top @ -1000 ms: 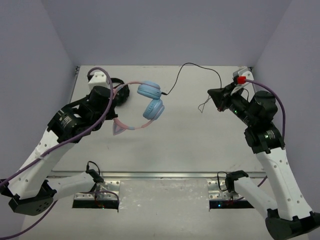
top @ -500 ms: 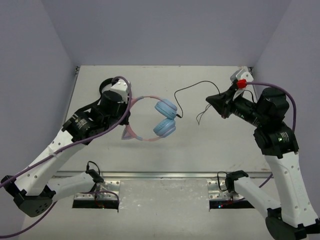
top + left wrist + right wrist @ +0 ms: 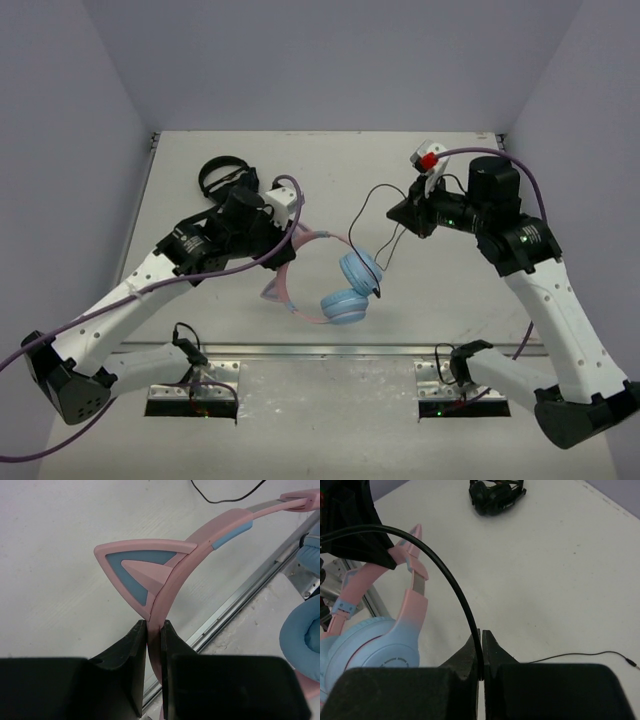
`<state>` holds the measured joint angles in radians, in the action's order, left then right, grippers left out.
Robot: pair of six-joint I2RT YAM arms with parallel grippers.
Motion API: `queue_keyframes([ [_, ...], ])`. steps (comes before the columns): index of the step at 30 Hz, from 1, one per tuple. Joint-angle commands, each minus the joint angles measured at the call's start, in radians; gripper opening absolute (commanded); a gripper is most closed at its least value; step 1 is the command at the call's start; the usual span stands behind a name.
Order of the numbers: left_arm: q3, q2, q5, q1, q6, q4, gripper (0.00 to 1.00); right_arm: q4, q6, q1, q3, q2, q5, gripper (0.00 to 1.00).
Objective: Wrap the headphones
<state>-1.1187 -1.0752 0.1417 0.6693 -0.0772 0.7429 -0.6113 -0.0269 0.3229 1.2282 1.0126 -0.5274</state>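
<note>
Headphones hang over the near middle of the table, carried there from farther left. The left gripper is clamped on the pink headband just below a cat ear, and the blue earcups dangle toward the front rail. The right gripper has swung inward from the far right corner, its fingers pressed together on the black cable. That cable now runs in a short loop between the two arms instead of trailing across the far table. The all-black headphones lie uncovered at the far left. With body and cable both brought close, winding looks ready to begin; no turn of cable around the headband shows yet
</note>
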Motion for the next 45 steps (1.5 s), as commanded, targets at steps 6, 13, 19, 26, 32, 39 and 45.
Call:
queue_keyframes([
  [6, -0.050, -0.023, 0.162, 0.010, 0.036, -0.089, 0.00, 0.008, -0.042, 0.165, -0.013, 0.106, 0.164, 0.01],
  [13, -0.091, -0.003, 0.150, 0.012, 0.019, -0.093, 0.00, 0.027, -0.018, 0.232, -0.059, 0.175, 0.319, 0.01],
  [19, -0.147, 0.012, 0.148, 0.012, 0.013, -0.080, 0.00, 0.013, -0.019, 0.245, -0.078, 0.231, 0.392, 0.01],
  [26, -0.226, -0.031, 0.141, 0.013, 0.017, -0.062, 0.00, -0.022, -0.030, 0.271, -0.038, 0.293, 0.408, 0.01],
  [32, -0.248, 0.007, 0.072, 0.013, -0.025, -0.129, 0.00, 0.011, -0.016, 0.271, -0.108, 0.287, 0.369, 0.01],
  [39, -0.233, 0.063, 0.090, 0.013, -0.139, -0.267, 0.00, 0.111, 0.085, 0.271, -0.177, 0.251, 0.279, 0.01],
  [45, -0.254, 0.107, 0.027, 0.013, -0.185, -0.280, 0.00, 0.176, 0.177, 0.268, -0.187, 0.242, 0.289, 0.13],
])
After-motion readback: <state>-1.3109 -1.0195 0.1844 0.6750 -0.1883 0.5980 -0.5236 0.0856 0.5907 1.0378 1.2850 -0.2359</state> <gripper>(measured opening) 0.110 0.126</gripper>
